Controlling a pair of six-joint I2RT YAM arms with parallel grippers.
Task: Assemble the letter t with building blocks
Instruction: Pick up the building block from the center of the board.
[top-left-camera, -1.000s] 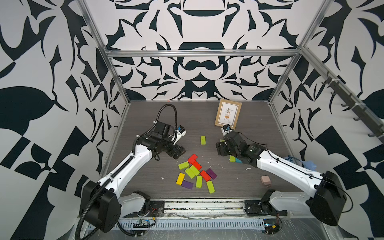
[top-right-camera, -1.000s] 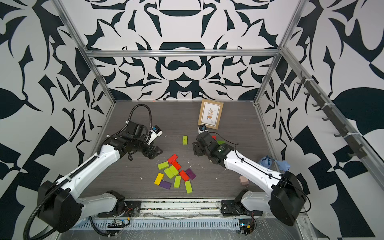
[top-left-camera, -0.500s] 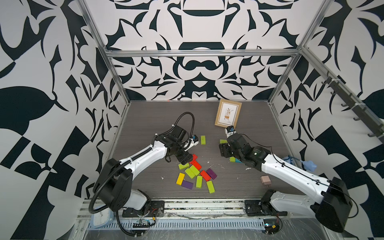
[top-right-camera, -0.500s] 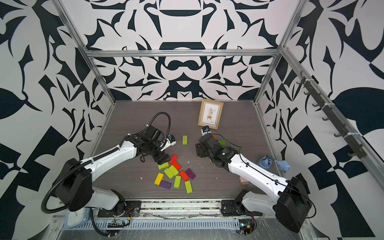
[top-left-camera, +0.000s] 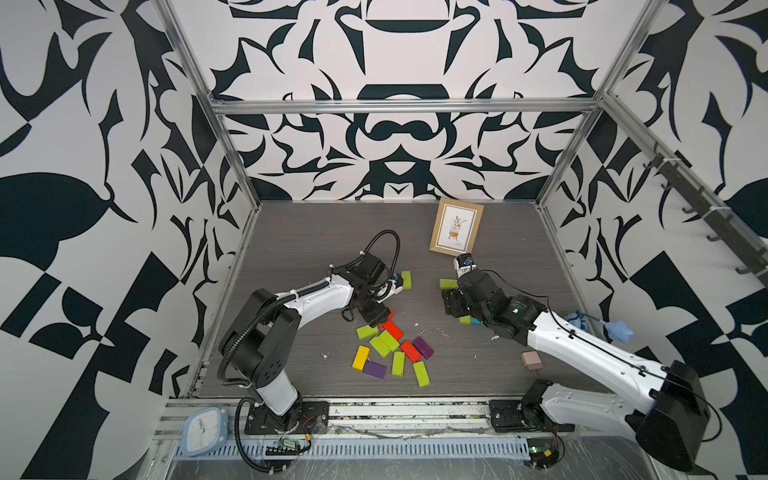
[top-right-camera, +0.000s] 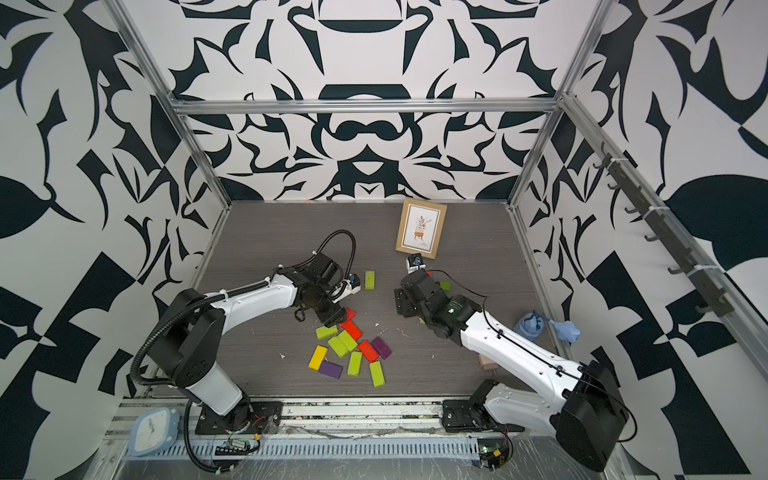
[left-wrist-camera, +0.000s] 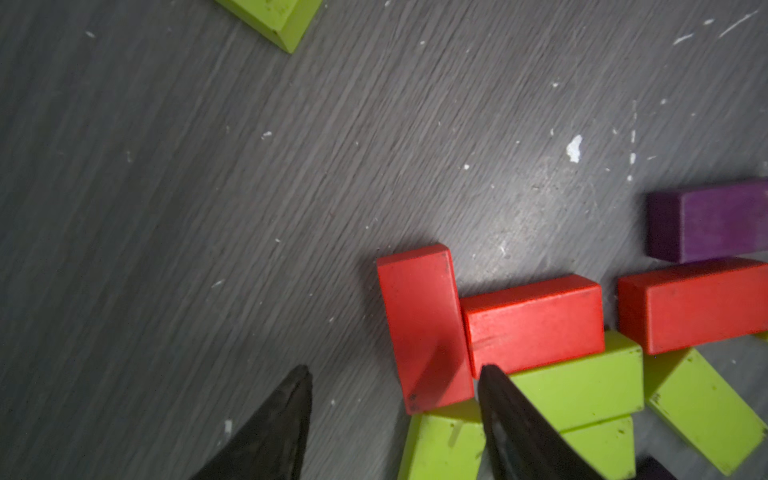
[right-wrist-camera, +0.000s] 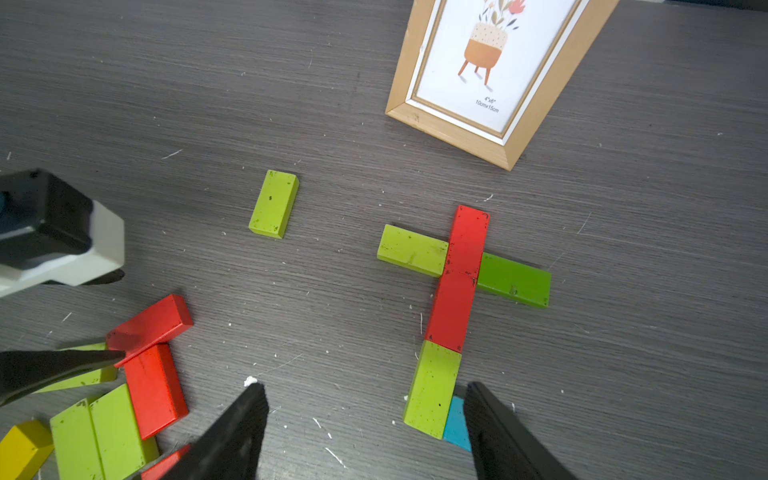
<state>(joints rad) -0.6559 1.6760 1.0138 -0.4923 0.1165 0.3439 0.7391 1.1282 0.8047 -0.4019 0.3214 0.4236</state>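
The building blocks lie in two groups. A loose pile (top-left-camera: 390, 349) of lime green, red, purple and yellow blocks sits near the front middle. A cross of two red blocks (right-wrist-camera: 459, 282) in line, a green block on each side and a lime one (right-wrist-camera: 432, 386) below, with a teal block (right-wrist-camera: 455, 424) beside it, lies under my right arm. My left gripper (left-wrist-camera: 395, 374) is low at the pile's far edge and open. The end of a red block (left-wrist-camera: 424, 324) lies between its tips, close to one finger and clear of the other. My right gripper (right-wrist-camera: 365, 390) hovers open and empty, with the lime block near one finger.
A single lime block (top-left-camera: 406, 279) lies between the arms. A wooden picture frame (top-left-camera: 456, 226) stands behind the cross. A pale pink plug adapter (top-left-camera: 531, 360) lies at the front right and a blue object (top-left-camera: 615, 330) by the right wall. Patterned walls close three sides.
My left arm has swung right from the table's left side down onto the pile, and its jaws have narrowed. My right arm has shifted only slightly.
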